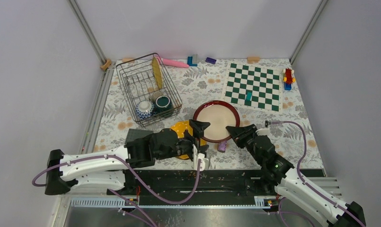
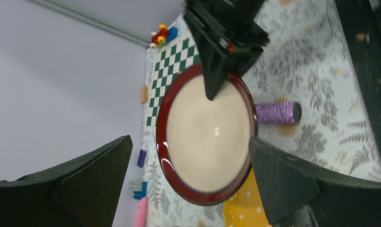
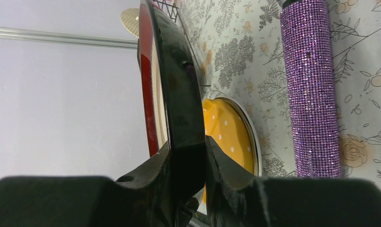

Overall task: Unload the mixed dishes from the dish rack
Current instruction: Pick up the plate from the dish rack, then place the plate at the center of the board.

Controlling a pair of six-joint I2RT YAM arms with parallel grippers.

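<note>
The dish rack [image 1: 131,85] stands at the back left. It holds an upright yellow woven-look plate [image 1: 156,71], a blue-white bowl [image 1: 144,109], a dark teal mug [image 1: 163,102] and a small greyish cup [image 1: 156,96]. My right gripper [image 1: 232,129] [image 3: 188,151] is shut on the near right rim of the red-rimmed cream plate [image 1: 217,119] [image 2: 207,137] [image 3: 148,94]. My left gripper [image 1: 201,138] [image 2: 189,142] is open and empty, its jaws clear of that plate. No pale green floral plate shows.
A yellow polka-dot plate [image 1: 180,128] [image 2: 243,208] [image 3: 226,137] lies under the held plate's left edge. A purple glitter cylinder [image 1: 222,146] [image 2: 276,112] [image 3: 311,90] lies beside it. A chessboard [image 1: 252,86], a toy [image 1: 287,78] and small blocks [image 1: 192,60] lie at the back.
</note>
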